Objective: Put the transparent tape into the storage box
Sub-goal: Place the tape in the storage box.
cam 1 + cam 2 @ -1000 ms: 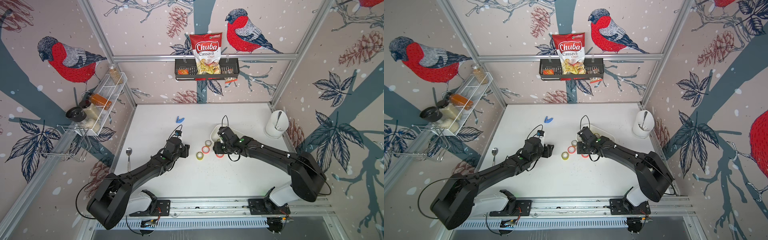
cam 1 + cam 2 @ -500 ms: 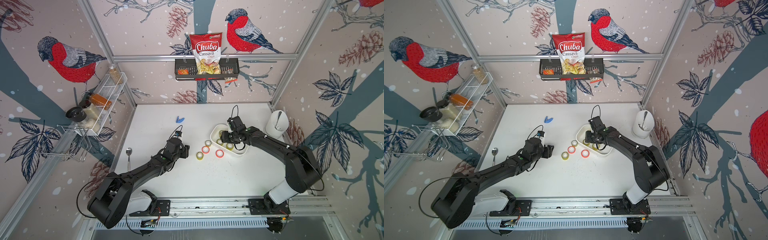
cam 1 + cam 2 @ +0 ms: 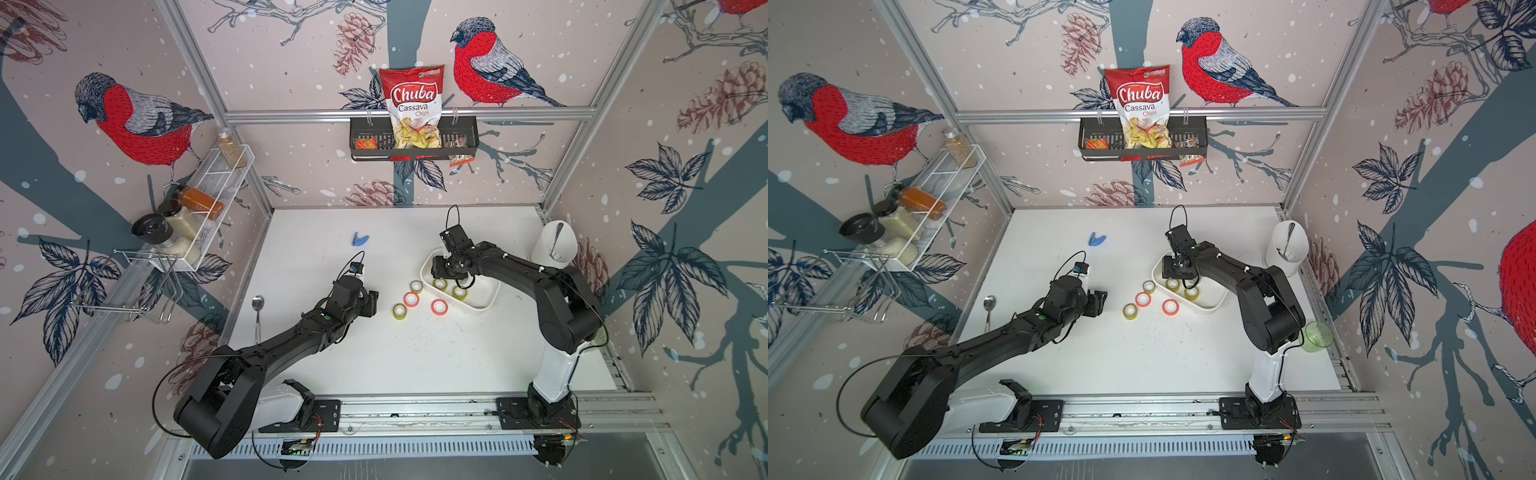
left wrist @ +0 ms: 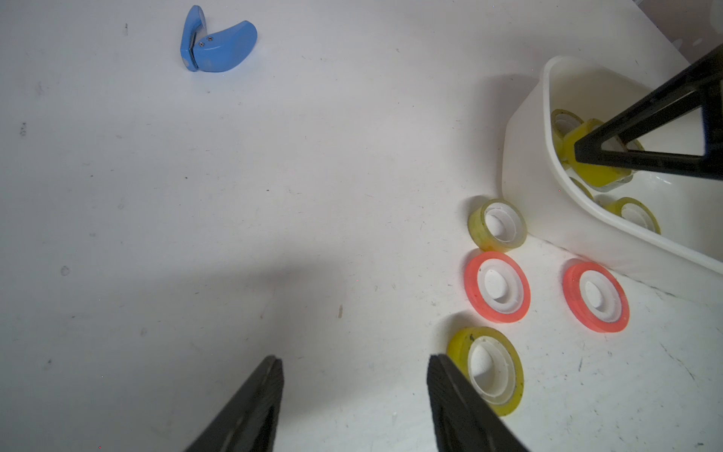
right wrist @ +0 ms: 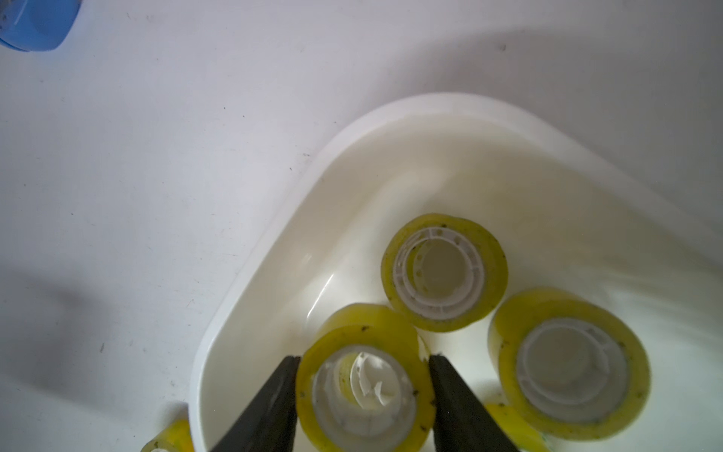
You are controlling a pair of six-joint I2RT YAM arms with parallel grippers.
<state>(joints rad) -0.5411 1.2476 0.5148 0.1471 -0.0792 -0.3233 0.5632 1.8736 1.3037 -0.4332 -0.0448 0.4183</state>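
**Clear tape held over the box**

On the left wall, papered with red-breasted birds and pine cones, a wire shelf point(image 3: 216, 195) carried jars. Below it the white table point(image 3: 415, 357) was scuffed and speckled with small dark marks. A spoon point(image 3: 257, 305) lay near the table's left edge.

My left pincer point(image 4: 354, 362) hung low over bare table, its jaws apart with nothing between them. A yellowish roll point(image 4: 487, 370) lay flat just beside one finger; I could not tell whether they touched. A blue cutter point(image 3: 360, 239) lay farther back, well apart from everything else. On the back wall a black basket point(image 3: 465, 143) held a chips bag point(image 3: 415, 104).

Right of centre, two red rolls point(image 3: 411, 299) lay flat on the table. A second yellowish roll point(image 3: 416, 286) lay just beside the outer wall of the storage box point(image 3: 484, 305).

My right pincer point(image 5: 364, 360) was over the box's left end, its jaws closed on the sides of a clear tape roll point(image 5: 360, 328). That roll was yellow-tinted and tilted; I could not tell whether it touched the box floor. At least three loose rolls point(image 5: 444, 270) lay inside the box.

By the right wall stood a white holder point(image 3: 555, 245) with a utensil in it. In a top view a green cup point(image 3: 1317, 336) sat at the table's right edge.
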